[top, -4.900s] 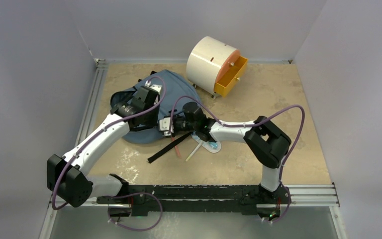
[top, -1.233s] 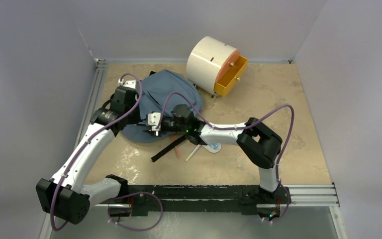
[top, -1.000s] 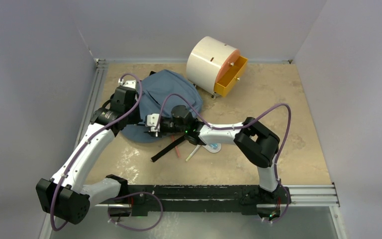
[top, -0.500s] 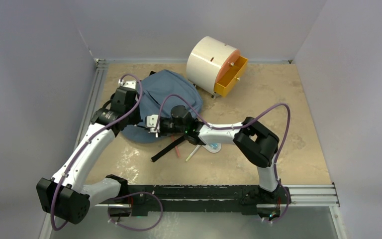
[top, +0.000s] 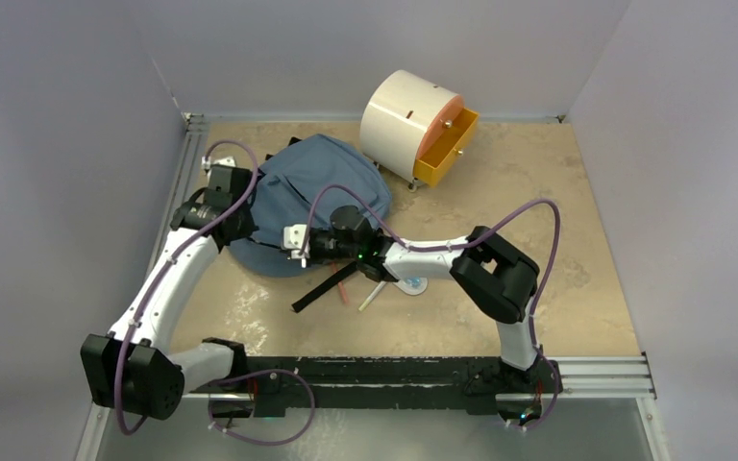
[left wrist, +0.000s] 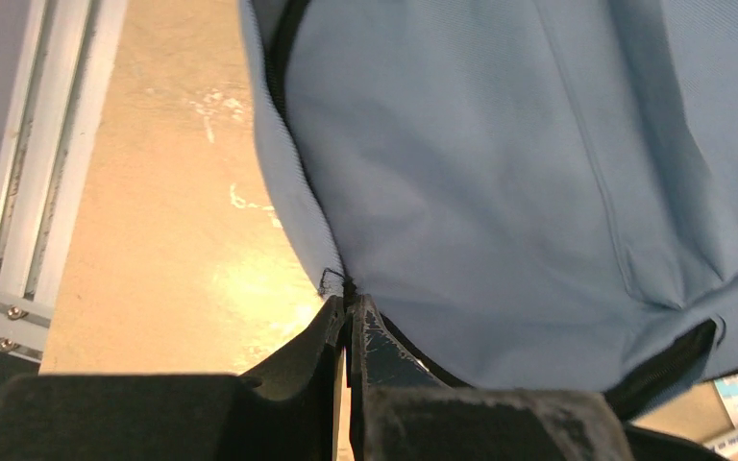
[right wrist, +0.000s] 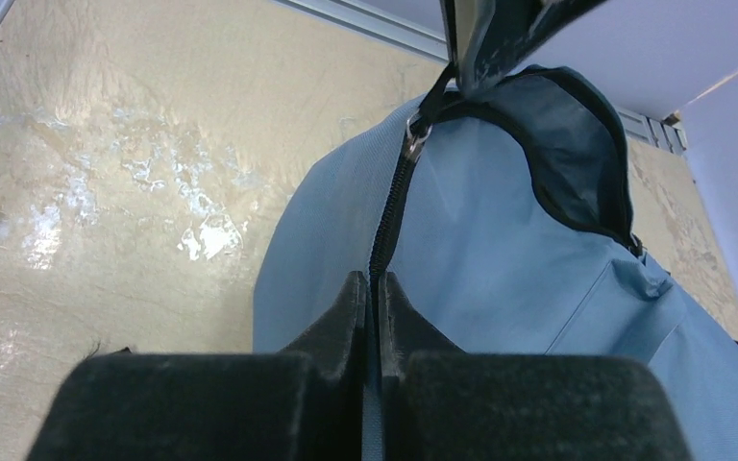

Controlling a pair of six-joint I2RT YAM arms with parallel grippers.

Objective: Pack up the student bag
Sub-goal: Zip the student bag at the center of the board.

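We see the bag (top: 317, 182) slumped at the far left of the table (top: 557, 221), with a gripper on either side. The left gripper (left wrist: 349, 309) sits at its left edge, jaws pressed together on the pull of the zip's slider. The right gripper (right wrist: 372, 288) meets the bag's near edge, its jaws pinched flat on the black zip (right wrist: 391, 206).

The top view gives us the layout but hides both grips under the wrists. The left wrist view shows the pull caught at the fingertips, with the rail (left wrist: 19, 192) off to one side. Only the right wrist view shows the slider (right wrist: 413, 130) beyond the fingers and, past it, the mouth gaping on dark lining.

A cream cabinet (top: 405, 115) with its orange drawer (top: 447, 149) pulled out stands just beside the bag's far right. A black strap (top: 319, 290) and a thin white stick (top: 373, 293) lie near the bag's near edge, and the right forearm crosses above them.
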